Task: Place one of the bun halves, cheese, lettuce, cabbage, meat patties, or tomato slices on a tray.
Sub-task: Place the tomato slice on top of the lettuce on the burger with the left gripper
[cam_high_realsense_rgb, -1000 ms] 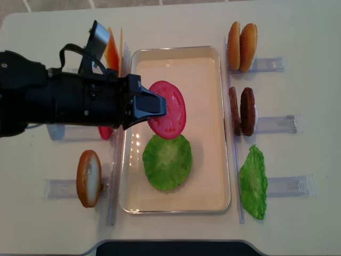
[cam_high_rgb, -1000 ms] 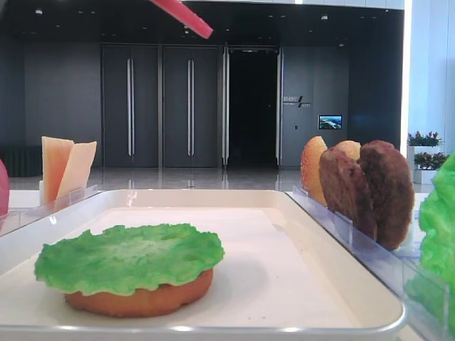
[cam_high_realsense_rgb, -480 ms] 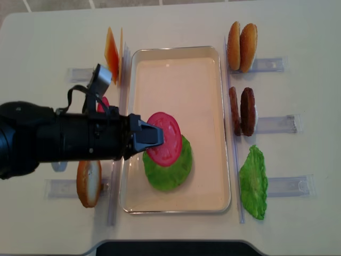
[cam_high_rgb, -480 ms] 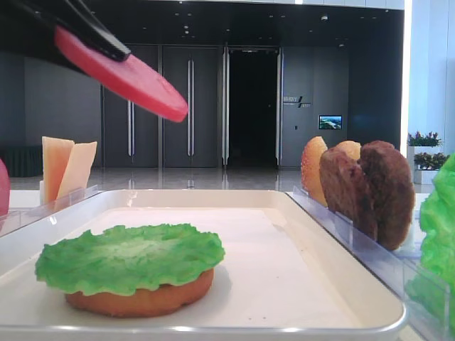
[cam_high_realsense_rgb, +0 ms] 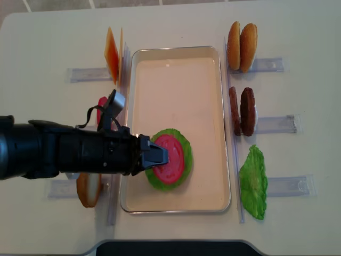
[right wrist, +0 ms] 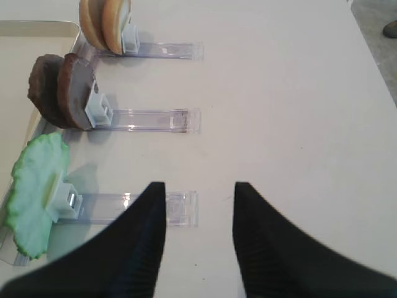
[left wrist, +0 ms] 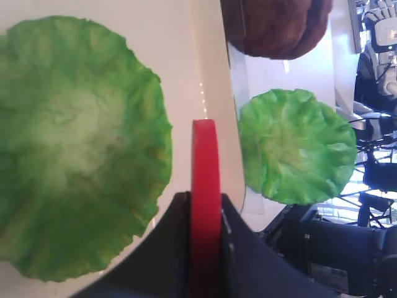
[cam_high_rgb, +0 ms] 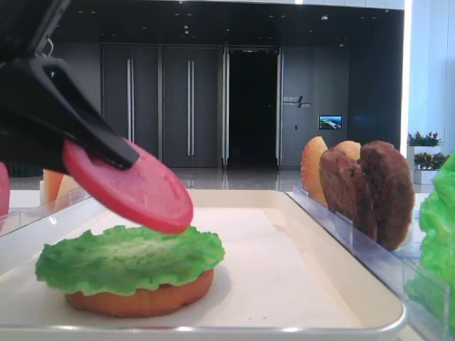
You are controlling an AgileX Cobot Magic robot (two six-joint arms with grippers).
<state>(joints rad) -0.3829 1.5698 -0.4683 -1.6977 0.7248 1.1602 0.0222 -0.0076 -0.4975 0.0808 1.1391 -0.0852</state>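
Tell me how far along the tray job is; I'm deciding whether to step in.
Done: a bun half lies on the tray with lettuce on top. In hand: the left hand is shut on a tomato slice, held tilted, its low edge at or just above the lettuce. Left: lowering, releasing and backing out. The right hand hangs open over the table, holding nothing.

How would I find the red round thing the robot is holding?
Look at the white tray in the middle of the table. Above the green lettuce near its front end, the left gripper pinches a tomato slice: smooth, flat and red, unlike the brown patties.
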